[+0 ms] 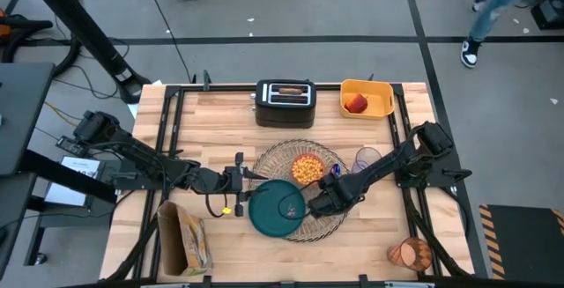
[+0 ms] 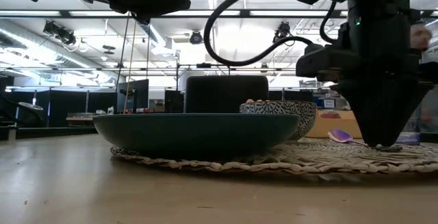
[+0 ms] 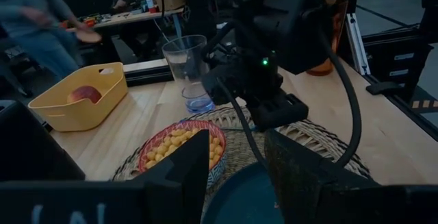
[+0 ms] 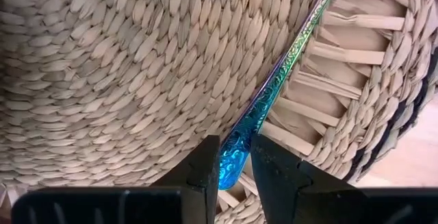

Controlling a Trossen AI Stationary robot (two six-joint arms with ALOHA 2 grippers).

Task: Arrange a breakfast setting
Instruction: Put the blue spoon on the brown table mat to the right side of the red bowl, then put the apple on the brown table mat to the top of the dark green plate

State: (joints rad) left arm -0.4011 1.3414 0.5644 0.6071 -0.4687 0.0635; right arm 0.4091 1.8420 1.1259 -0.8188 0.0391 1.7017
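Note:
A round straw placemat [image 1: 328, 222] lies mid-table. On it rest a dark teal plate [image 1: 276, 207] at its near left, a patterned cereal bowl [image 1: 307, 168] and a blue spoon [image 4: 287, 66]. My right gripper [image 4: 234, 172] points down over the mat's right part and is shut on the spoon's handle. My left gripper [image 1: 249, 180] hovers open above the plate's left rim, holding nothing; the plate [image 3: 246, 196] shows below its fingers. A red fruit [image 1: 356, 104] lies in the yellow bin [image 1: 381, 94]. An orange tumbler [image 1: 410, 254] sits at the near right. My right gripper pinches the spoon's handle near its free end [image 4: 233, 152] between its two fingers, which come from above, pointing down, and stand across the handle. The handle lies along the woven mat, and the spoon's bowl [image 2: 340, 136] sits low over the mat.
A black toaster [image 1: 285, 103] stands at the far edge beside the yellow bin. A clear glass [image 1: 366, 158] stands just right of the placemat, close to my right arm. A bread bag [image 1: 185, 240] lies at the near left. A person walks beyond the far right corner.

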